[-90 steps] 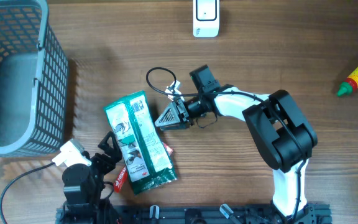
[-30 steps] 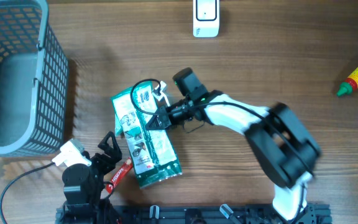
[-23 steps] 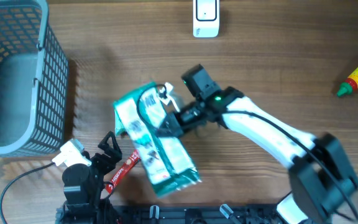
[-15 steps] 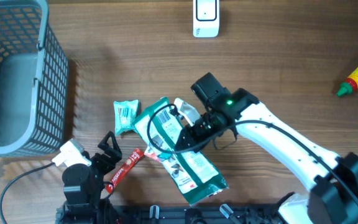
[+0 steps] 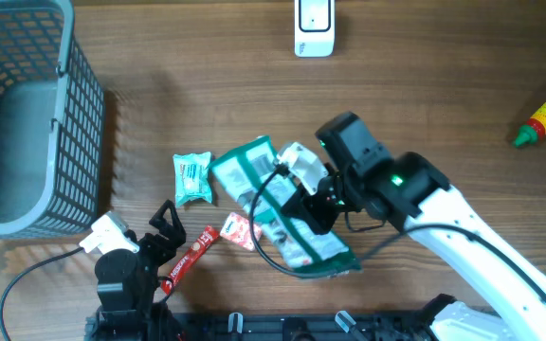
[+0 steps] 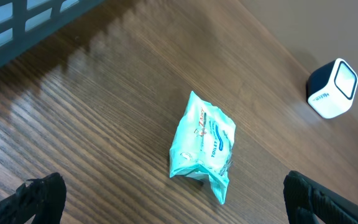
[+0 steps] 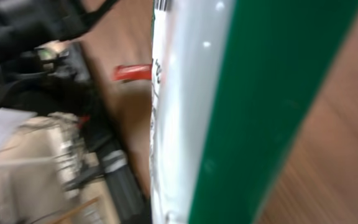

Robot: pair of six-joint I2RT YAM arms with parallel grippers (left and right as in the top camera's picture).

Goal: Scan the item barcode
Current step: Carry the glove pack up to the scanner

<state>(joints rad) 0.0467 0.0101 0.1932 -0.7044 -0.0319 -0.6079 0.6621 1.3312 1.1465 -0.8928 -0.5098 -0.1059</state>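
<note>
On the wooden desk (image 5: pixel 444 95) the white scanner (image 5: pixel 314 26) stands at the far edge. Our right fingers (image 5: pixel 313 210) are clamped on the green-and-white pouch (image 5: pixel 282 213), tilted over the desk's middle, likely to bring its barcode round to that scanner. Our left fingers (image 6: pixel 39 196) rest apart, empty.

Green-and-white printed pouch (image 5: pixel 303 248), raised and tilted diagonally, printed face up, white scanner (image 5: pixel 314 26) well apart beyond it

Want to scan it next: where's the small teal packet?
Overhead view: the small teal packet lies left of centre, between the basket and the green bag.
</note>
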